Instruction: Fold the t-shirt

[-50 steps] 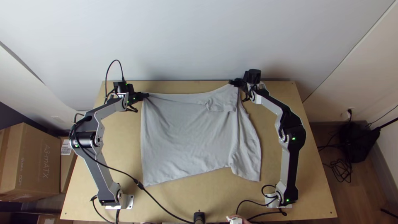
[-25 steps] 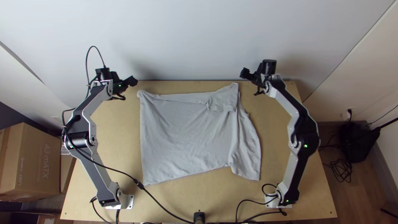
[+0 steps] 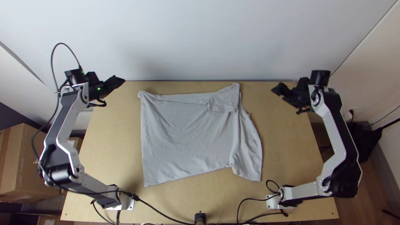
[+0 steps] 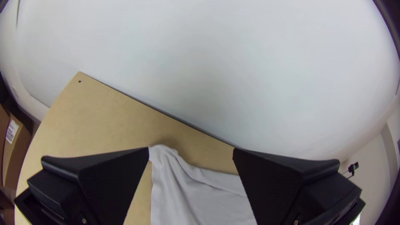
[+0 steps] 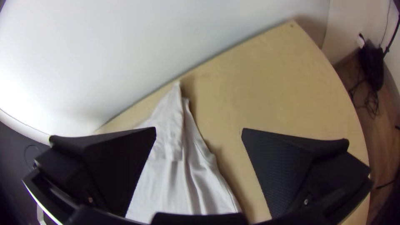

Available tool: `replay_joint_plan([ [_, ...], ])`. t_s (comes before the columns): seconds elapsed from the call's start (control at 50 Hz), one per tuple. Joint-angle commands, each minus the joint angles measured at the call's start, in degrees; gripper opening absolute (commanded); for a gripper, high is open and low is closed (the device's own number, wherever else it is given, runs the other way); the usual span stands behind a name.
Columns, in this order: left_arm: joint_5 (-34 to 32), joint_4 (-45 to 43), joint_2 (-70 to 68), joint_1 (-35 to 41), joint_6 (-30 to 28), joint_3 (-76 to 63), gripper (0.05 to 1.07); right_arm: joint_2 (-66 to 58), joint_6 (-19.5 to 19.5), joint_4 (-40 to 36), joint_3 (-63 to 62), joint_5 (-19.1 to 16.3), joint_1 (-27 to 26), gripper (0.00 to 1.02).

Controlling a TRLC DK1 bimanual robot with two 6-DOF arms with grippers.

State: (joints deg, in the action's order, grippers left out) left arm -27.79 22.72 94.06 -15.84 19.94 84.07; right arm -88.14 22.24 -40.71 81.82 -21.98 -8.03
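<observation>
The t-shirt (image 3: 187,133) is pale grey (plain, really), the table (image 3: 108,146) light tan, the wall (image 3: 200,37) whitish.

"What was lost around the t-shirt (image 3: 187,133)?"

"Whatever lay under the fold at its far edge was hidden. In the left wrist view, the left gripper (image 3: 118,81) covered part of the cloth, and the bottom edge cut it off."

"And the right wrist view?"

"The same: the right gripper (image 3: 278,89) hid some cloth, and the bottom edge cropped more. In the top view, that gripper was blurred, right of the t-shirt."

"Farther out?"

"Well left of the t-shirt, a cardboard box (image 3: 31,166) was cut off. Well right of it, the right arm (image 3: 336,133) partly hid a black bag (image 3: 368,143)."
</observation>
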Motion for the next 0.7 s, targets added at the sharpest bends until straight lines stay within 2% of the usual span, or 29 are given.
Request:
replay_joint_plan([
  [0.0, -2.1, 2.0, -8.0, -0.2, -0.3, -4.8, 1.02, 3.8, -4.8, -3.5, -6.2, -3.8, -3.9, 0.83],
  [0.04, -3.1, 2.8, -11.0, -0.2, -0.3, -6.3, 1.02, 4.8, -6.2, -4.2, -8.4, -4.6, -5.3, 0.76],
  [0.12, -3.3, 3.9, -16.8, 0.5, -0.3, -9.0, 1.02, 7.5, -8.6, -4.6, -13.4, -5.6, -7.7, 0.56],
  [0.16, -3.5, 5.0, -19.2, 1.2, -0.3, -9.9, 1.02, 8.7, -10.3, -4.6, -15.6, -5.7, -8.1, 0.51],
  [0.36, -3.5, 10.2, -29.0, 5.6, -3.5, -14.9, 1.02, 12.8, -15.2, -4.8, -25.5, -7.1, -8.7, 0.52],
  [0.68, -2.6, 11.9, -33.9, 7.0, -4.9, -20.0, 1.02, 13.5, -18.3, -4.4, -36.4, -7.0, -5.7, 0.52],
])
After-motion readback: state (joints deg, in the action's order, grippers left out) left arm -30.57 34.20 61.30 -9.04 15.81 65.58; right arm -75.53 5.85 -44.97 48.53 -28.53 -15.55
